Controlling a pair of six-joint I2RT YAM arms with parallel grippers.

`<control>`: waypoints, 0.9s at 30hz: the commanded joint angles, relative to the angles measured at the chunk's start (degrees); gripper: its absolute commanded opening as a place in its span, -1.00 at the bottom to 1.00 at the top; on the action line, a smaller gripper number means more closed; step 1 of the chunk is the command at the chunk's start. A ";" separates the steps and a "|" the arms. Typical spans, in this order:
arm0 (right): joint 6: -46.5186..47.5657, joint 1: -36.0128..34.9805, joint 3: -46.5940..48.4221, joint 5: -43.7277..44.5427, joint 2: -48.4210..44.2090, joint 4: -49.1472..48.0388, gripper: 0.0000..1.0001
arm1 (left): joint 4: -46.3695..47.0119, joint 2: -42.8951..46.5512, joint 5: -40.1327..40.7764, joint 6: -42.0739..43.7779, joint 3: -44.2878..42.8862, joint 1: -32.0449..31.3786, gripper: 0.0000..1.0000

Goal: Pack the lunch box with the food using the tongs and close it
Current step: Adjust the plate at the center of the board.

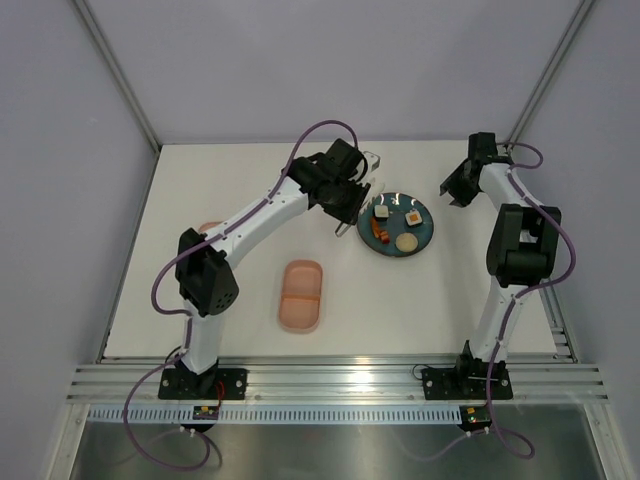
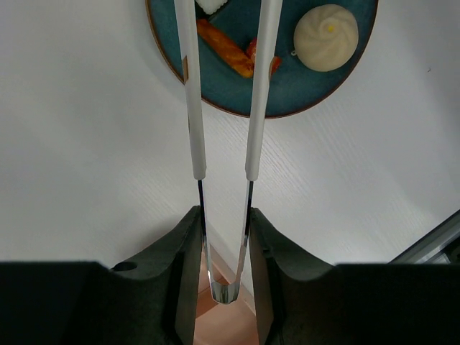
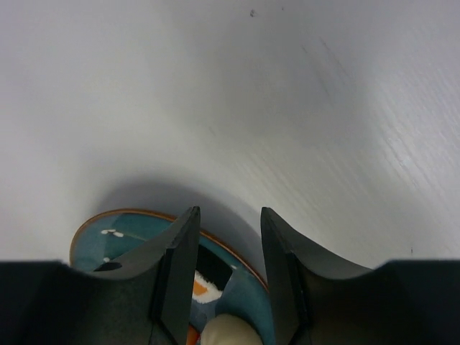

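The tongs point(image 2: 192, 108) are pinched near their bend by the left gripper point(image 2: 224, 215), with its jaws pressing on both arms from outside. The arms reach over the near rim of the teal plate point(image 2: 287, 100) and run off the top of the wrist view, so I can't see the tips. Between them lie one end of an orange-red sausage piece point(image 2: 226, 49) and, further along, a white cube point(image 2: 212, 6). A round beige bun point(image 2: 325, 37) sits off to one side. The lunch box point(image 1: 301, 295) lies open on the worktop point(image 1: 420, 310), well apart from the plate and nearer the arm bases, with both compartments bare.

My first worry is the squeeze. With two pieces between the arms, closing now could trap both, or nudge the cube and catch neither. The sausage also lies at a slant across the arms, so I judge it could pivot and slip out as they close.

The second is the carry. The hold sits far back on thin, springy metal, so the tongs could twist in the jaws, and a weak pinch could drop the piece on the way to the box.

The third is crowding. The right gripper point(image 3: 230, 215) hangs over the bare table beside the plate, jaws spread and empty. If either arm drifts, it could clip the tongs.
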State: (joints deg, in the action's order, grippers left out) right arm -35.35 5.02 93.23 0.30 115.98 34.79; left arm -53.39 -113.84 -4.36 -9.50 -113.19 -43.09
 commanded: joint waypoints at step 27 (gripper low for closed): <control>0.90 -7.74 0.64 -11.90 6.10 -0.86 0.01 | -1.02 -0.51 -0.21 0.97 0.51 -1.29 -0.38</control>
State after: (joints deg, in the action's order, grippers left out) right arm -34.50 -1.41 96.05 -9.89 124.64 33.32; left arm -56.38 -117.47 -5.39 -8.84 -113.45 -44.25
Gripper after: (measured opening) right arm 0.502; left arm 0.321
